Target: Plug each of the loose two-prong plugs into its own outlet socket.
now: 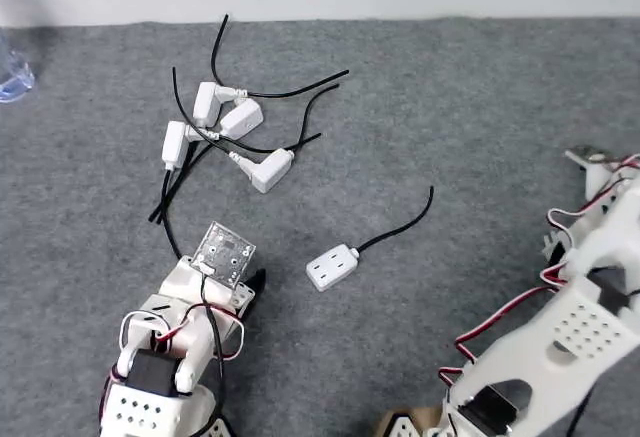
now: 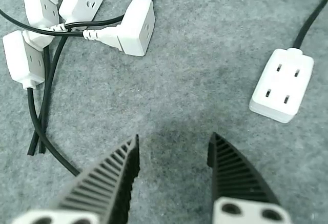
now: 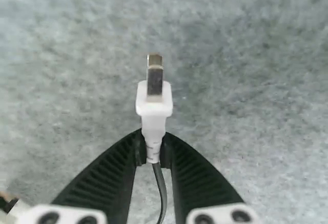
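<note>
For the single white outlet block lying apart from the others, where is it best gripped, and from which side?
Probably by its two long side walls, coming from above. The outlet block lies flat, slots up, its cord leaving one short end; the long sides are flat and parallel, and the slots stay free.

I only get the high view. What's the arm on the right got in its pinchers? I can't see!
Observer: The right gripper is shut on a white two-prong plug, pinching its neck.
Operator: Which way is it pointing?
Observer: Its prongs point straight away from the gripper, over the bare grey mat.
Operator: And the other pinchers?
Observer: The left gripper is open and holds nothing.
</note>
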Action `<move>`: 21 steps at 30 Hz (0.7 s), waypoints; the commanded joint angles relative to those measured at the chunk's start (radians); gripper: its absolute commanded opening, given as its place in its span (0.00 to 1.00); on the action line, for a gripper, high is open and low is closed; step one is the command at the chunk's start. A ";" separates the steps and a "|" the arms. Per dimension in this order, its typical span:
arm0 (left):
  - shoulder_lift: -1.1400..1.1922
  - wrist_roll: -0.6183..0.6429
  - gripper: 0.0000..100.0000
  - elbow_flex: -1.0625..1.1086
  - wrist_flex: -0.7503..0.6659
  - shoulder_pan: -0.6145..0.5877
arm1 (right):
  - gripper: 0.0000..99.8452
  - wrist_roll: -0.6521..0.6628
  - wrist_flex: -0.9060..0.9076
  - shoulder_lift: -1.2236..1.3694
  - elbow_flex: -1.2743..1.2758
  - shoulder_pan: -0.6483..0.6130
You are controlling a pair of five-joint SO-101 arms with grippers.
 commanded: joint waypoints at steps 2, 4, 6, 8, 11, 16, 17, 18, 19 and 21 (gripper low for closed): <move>-0.012 -0.009 0.21 -0.004 0.002 0.008 | 0.01 -0.015 0.122 -0.136 -0.021 -0.087; -0.012 -0.009 0.21 -0.004 0.002 0.008 | 0.01 -0.015 0.170 -0.189 -0.018 -0.137; -0.012 -0.009 0.21 -0.004 0.002 0.008 | 0.01 -0.029 0.177 -0.257 0.005 -0.183; -0.017 -0.008 0.21 -0.004 0.002 0.008 | 0.01 -0.034 0.176 -0.329 0.063 -0.229; -0.018 -0.002 0.21 -0.007 0.002 0.008 | 0.01 -0.011 0.174 -0.438 0.180 -0.348; -0.020 0.064 0.21 -0.005 -0.052 0.028 | 0.01 -0.075 0.165 -0.613 0.324 -0.596; -0.020 0.071 0.21 -0.005 -0.060 0.034 | 0.01 -0.104 0.160 -0.644 0.341 -0.642; -0.020 0.075 0.21 -0.004 -0.063 0.035 | 0.01 -0.126 0.159 -0.671 0.358 -0.684; -0.020 0.075 0.21 -0.004 -0.063 0.035 | 0.01 -0.149 0.157 -0.694 0.376 -0.719; -0.020 0.075 0.21 0.001 -0.063 0.034 | 0.01 -0.222 0.139 -0.716 0.430 -0.766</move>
